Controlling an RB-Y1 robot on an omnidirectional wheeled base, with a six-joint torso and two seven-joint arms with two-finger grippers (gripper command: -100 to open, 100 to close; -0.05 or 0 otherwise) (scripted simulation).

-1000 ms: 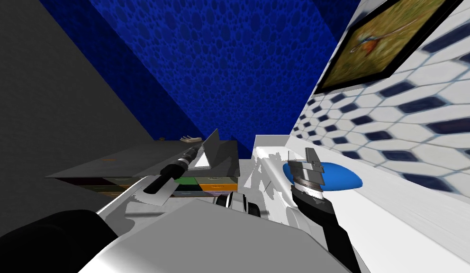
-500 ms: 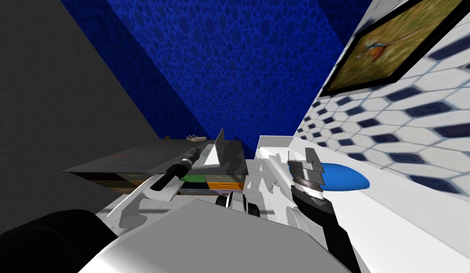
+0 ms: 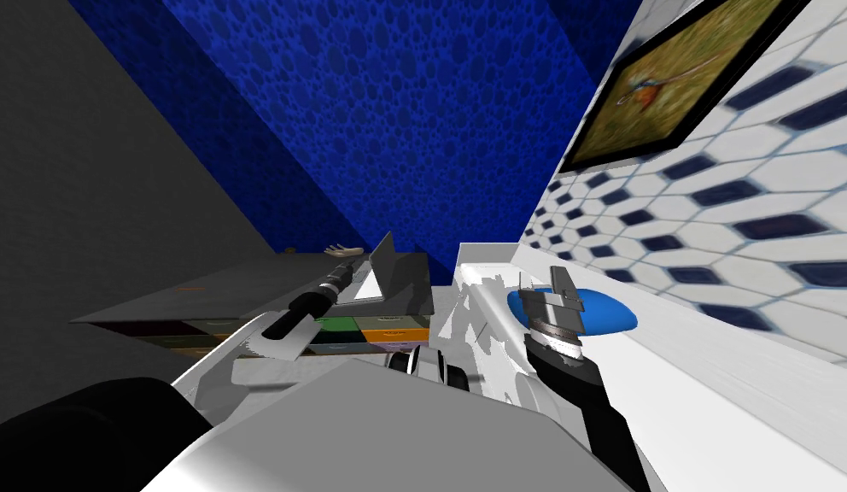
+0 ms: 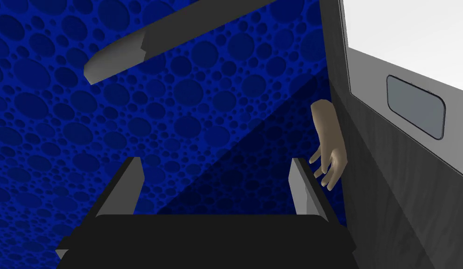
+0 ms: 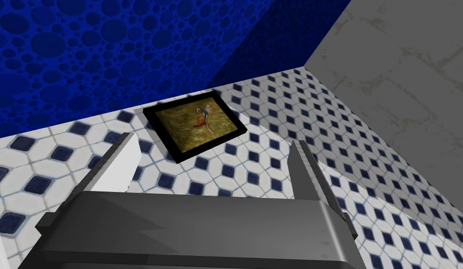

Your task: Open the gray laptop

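The gray laptop [image 3: 372,289] sits on a dark desk top [image 3: 200,295], its lid [image 3: 384,256] raised to a steep slant. My left gripper [image 3: 352,272] reaches in at the laptop's front. In the left wrist view that gripper [image 4: 216,187] stands open with nothing between its fingers. The lid's edge [image 4: 146,51] hangs beyond the fingertips, and the base with its trackpad [image 4: 415,107] lies off to one side. My right gripper [image 3: 563,295] is held up on the right, open [image 5: 212,168] and empty.
A beige hand-shaped ornament [image 4: 329,149] rests on the desk just past the laptop. Coloured drawer fronts [image 3: 388,329] show under the desk top. A blue oval thing [image 3: 610,314] lies on the white surface behind my right gripper. A blue bubbled wall closes the far side.
The head view swayed left and came back, my own motion. My left arm stays at the laptop and the lid stands at about the same slant.
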